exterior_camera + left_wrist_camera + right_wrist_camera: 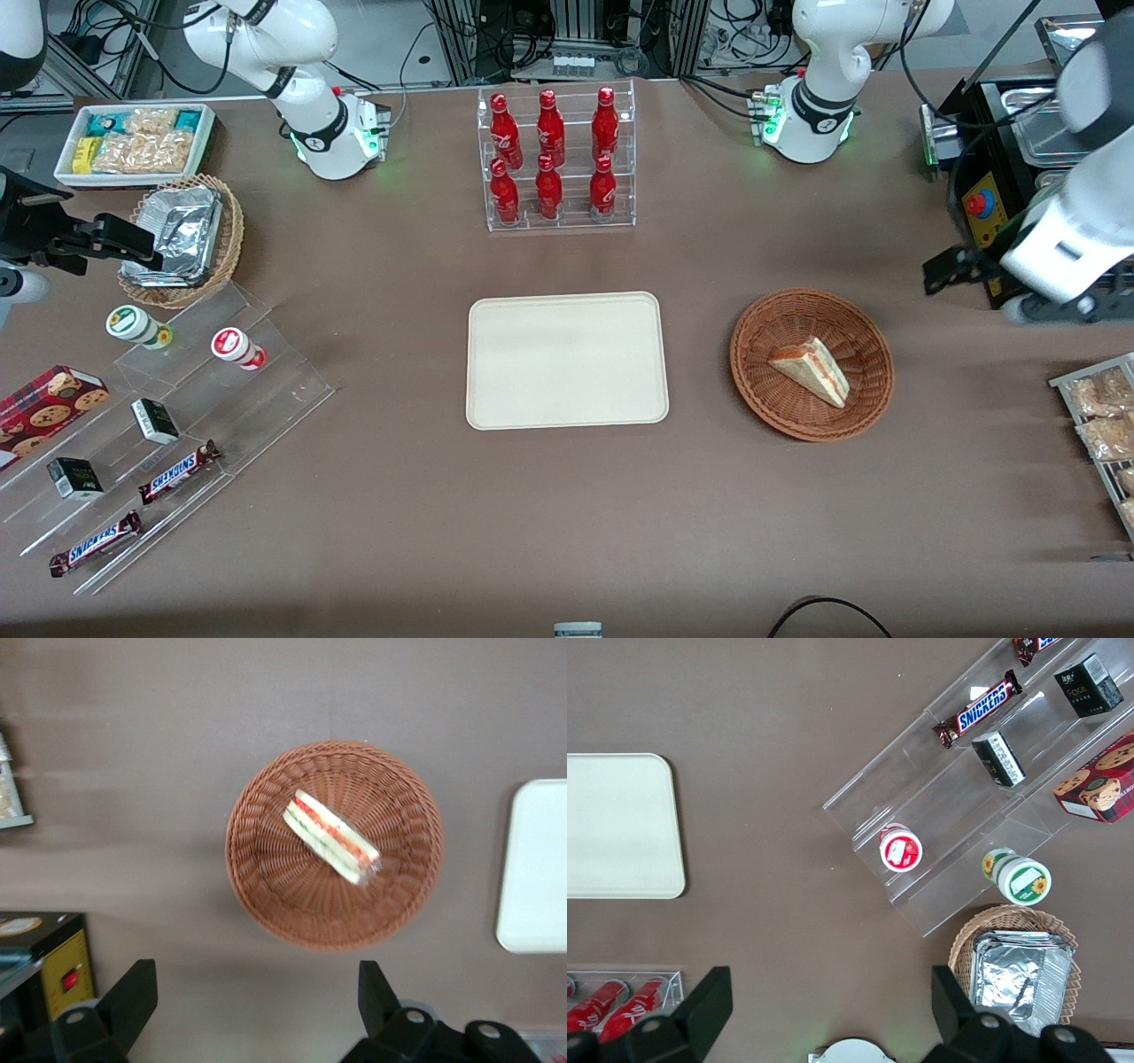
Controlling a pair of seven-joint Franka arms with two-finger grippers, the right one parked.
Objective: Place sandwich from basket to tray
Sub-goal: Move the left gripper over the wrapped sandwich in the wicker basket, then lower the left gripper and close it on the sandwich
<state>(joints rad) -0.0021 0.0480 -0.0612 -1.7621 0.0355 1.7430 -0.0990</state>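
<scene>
Sandwich (pixel 811 370) lies in the basket (pixel 762 328), at three o'clock from the tray (pixel 567 361). Tool (pixel 257 992), fingers wide and holding nothing, hovers above the basket.

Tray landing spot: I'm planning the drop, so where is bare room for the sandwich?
The tray is bare all over. Bare table separates it from the basket, where the sandwich lies, and from the bottle rack. The open hand hovers above the basket. Snack shelves crowd the parked arm's end.
</scene>
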